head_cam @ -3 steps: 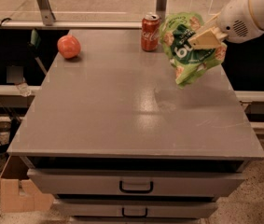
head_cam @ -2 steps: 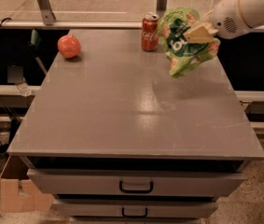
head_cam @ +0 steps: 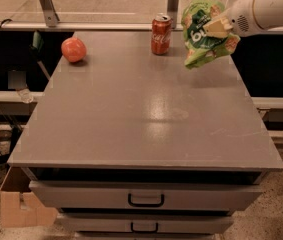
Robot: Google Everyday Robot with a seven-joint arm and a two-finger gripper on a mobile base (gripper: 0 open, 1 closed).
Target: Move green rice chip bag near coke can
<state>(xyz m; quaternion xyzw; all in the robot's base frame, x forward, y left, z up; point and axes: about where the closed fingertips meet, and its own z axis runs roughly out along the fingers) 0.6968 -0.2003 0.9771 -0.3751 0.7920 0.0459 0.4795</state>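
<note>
Crinkly light-green foil marks the green rice chip bag (head_cam: 200, 34), which hangs in the air above the far right part of the bench (head_cam: 146, 129), clear of the surface, with a soft shadow on the grey top below it. The tool (head_cam: 216, 28) is at the far right, at the end of the white arm (head_cam: 266, 6) that reaches in from the upper right corner. Its pale fingers are pinching the bag across the upper right part, so the bag hangs crumpled and tilted from that grip.

The coke can (head_cam: 161, 34) stands upright near the far edge of the bench, just left of the bag. A narrow strip of bench shows between them and they do not touch. An orange-red fruit (head_cam: 73, 49) sits well apart on the far left. Below the bench top are drawers (head_cam: 146, 200) with dark handles, and a cardboard box (head_cam: 16, 204) rests on the floor at lower left.

The carry looks nearly done, with the bag already close to the can and only the set-down left. The next move probably calls for a gentle descent until the bag's lower edge meets the bench. The bag should stay to the right of the can so its loose corner does not brush and tip the can. Only then should the fingers spread. The light bag may slump or slide a little once it is let go.
</note>
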